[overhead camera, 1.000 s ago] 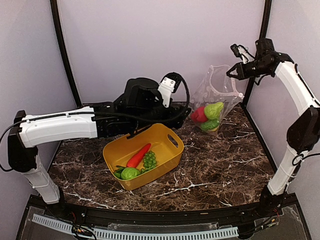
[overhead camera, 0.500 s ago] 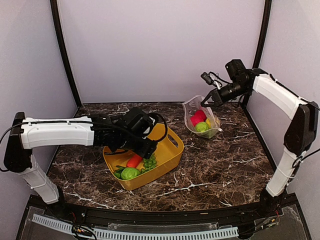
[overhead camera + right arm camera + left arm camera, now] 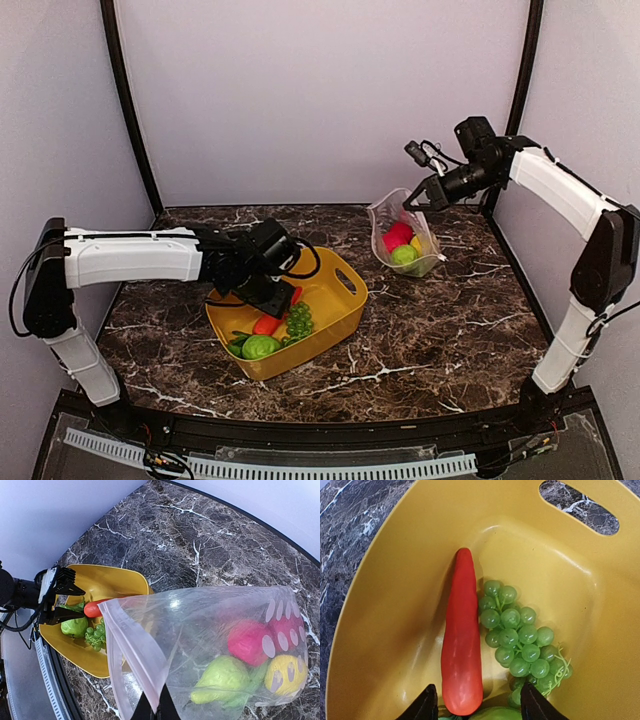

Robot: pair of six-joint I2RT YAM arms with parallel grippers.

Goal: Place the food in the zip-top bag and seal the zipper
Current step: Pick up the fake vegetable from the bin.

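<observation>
The yellow tub (image 3: 340, 300) holds a red-orange carrot (image 3: 461, 640), green grapes (image 3: 520, 640) and a round green fruit (image 3: 495, 714). My left gripper (image 3: 480, 706) hangs open over the carrot's thick end, its fingers on either side and not touching it. My right gripper (image 3: 156, 709) is shut on the zip-top bag's (image 3: 200, 625) mouth edge, pinching the whitish zipper (image 3: 135, 645). The bag (image 3: 405, 235) rests on the table at the back right with its mouth held up. Inside lie a red ball (image 3: 250, 642), a green fruit (image 3: 225, 680) and a yellow lemon (image 3: 282, 675).
The dark marble table (image 3: 450, 320) is walled by pale panels behind and at both sides. The tub sits left of centre, its handle slot (image 3: 580, 510) on the far wall. The bag stands near the right rear corner post (image 3: 510, 130).
The right arm has lowered the bag from high up down to the table. The left arm has come down into the tub, and its jaws have narrowed around the carrot.
</observation>
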